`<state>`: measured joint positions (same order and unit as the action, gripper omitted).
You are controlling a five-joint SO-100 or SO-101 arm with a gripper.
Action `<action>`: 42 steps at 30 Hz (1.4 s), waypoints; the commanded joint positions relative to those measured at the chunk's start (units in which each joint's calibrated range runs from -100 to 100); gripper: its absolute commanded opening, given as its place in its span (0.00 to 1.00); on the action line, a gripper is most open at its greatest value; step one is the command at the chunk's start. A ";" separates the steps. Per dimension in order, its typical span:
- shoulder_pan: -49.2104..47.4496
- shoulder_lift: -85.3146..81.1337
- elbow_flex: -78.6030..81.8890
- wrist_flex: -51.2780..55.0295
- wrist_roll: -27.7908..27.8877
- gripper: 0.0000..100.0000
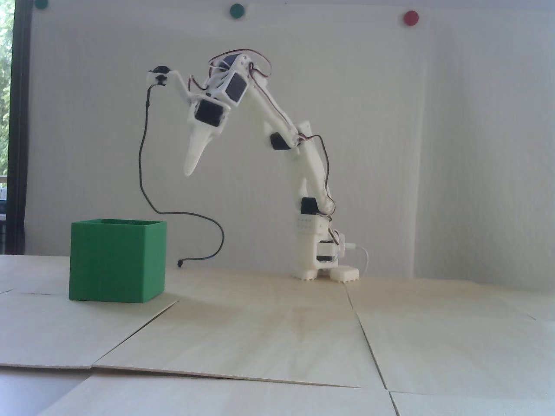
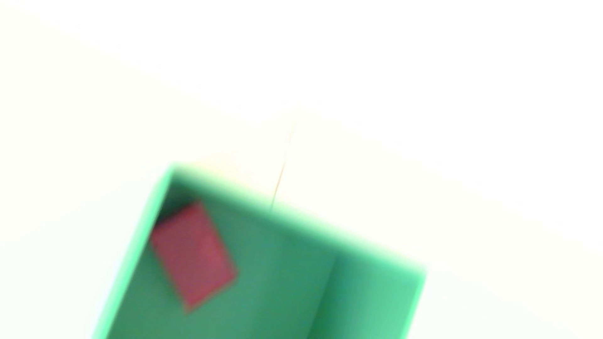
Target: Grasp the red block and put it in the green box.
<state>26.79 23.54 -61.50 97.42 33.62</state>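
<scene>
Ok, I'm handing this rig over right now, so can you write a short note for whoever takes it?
Hand: raised high over the table, above and right of the green box in the fixed view, fingers together, holding nothing.
Red block: the wrist view, though blurred, shows it inside the green box, near one wall.
Done: block is in the box.
Left: apparently nothing but bringing the arm back to rest.
</scene>
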 commanded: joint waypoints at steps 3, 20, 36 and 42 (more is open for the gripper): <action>-8.49 -27.60 34.53 1.74 -9.31 0.02; -24.01 -72.69 110.66 -37.22 -28.05 0.02; -28.52 -97.24 135.42 -39.33 20.25 0.02; -28.60 -114.77 156.36 -40.59 20.57 0.02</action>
<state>-1.11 -76.01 79.68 59.73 52.43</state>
